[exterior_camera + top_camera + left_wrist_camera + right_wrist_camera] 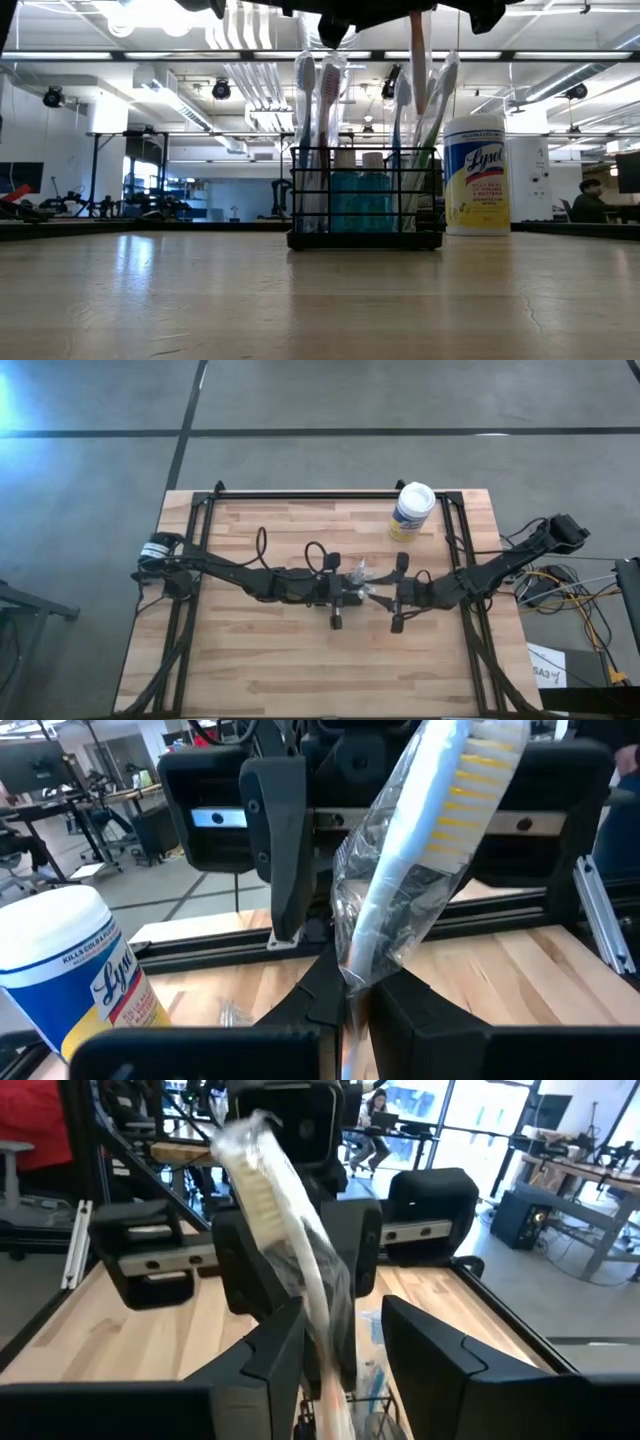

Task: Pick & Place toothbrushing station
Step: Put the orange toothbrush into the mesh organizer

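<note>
The toothbrushing station (365, 212) stands between both hands, the left gripping a wrapped toothbrush and the right part open around it.

The toothbrushing station (365, 200) is a small black wire-frame rack, rectangular and open-sided, standing upright and flat on the wooden table. It holds several toothbrushes upright, some in clear plastic wrappers, with their heads rising well above its top rim. Two small teal bottles with pale caps stand side by side inside it. From above, the station (361, 582) sits near the middle of the table, roughly midway between the left and right edges. It is mostly hidden there, with only crinkled clear wrapping showing.
</note>
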Motion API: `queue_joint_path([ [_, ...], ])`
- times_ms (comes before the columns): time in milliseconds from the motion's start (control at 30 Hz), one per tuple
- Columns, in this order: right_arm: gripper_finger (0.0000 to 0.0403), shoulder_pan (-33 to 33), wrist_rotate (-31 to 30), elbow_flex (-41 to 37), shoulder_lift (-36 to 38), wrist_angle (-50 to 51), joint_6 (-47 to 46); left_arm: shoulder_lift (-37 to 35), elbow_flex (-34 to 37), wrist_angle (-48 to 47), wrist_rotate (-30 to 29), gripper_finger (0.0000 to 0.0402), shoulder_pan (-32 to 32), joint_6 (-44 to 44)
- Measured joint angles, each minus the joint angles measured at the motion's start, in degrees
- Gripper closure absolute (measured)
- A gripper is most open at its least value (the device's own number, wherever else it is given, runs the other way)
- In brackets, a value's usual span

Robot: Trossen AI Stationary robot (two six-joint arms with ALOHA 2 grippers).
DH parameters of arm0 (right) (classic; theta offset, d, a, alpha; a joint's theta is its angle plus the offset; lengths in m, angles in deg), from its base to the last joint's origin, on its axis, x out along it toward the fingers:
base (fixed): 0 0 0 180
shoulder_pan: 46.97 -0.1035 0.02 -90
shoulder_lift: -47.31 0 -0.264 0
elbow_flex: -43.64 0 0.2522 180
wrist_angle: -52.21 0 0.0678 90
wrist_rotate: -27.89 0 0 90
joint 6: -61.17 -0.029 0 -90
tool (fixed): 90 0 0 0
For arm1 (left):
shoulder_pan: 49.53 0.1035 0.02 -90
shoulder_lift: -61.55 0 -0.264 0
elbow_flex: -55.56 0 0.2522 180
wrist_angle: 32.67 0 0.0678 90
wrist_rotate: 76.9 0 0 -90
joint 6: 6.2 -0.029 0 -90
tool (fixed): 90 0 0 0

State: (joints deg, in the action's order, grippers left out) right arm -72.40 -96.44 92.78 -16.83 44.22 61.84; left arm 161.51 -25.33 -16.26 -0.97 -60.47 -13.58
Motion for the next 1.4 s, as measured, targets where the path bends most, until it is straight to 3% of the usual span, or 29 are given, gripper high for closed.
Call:
queue_joint_path([
  [433, 0.0296, 0.51, 3.08, 0.00, -0.02, -2.00, 0.67, 0.00, 0.00, 0.22, 0.11, 0.0376, 0.20, -0.42],
  [567, 0.0294, 1.20, 5.73, 0.00, -0.02, -2.04, 0.56, 0.00, 0.00, 0.21, 0.11, 0.0376, 0.71, -0.41],
  [900, 0.0290, 2.75, 5.88, 0.00, -0.03, -2.60, 0.68, 0.00, -0.27, 0.05, 1.04, 0.0376, 1.34, -0.30],
  [1133, 0.0318, 3.48, 5.89, 0.00, -0.20, -2.66, 1.05, 0.00, -2.26, -2.45, 2.32, 0.0376, 1.46, -0.46],
  [1400, 0.0385, 3.48, 6.29, 0.00, -0.22, -2.53, 3.21, 0.00, -2.43, -3.17, 2.52, 0.0376, 1.51, -0.18],
])
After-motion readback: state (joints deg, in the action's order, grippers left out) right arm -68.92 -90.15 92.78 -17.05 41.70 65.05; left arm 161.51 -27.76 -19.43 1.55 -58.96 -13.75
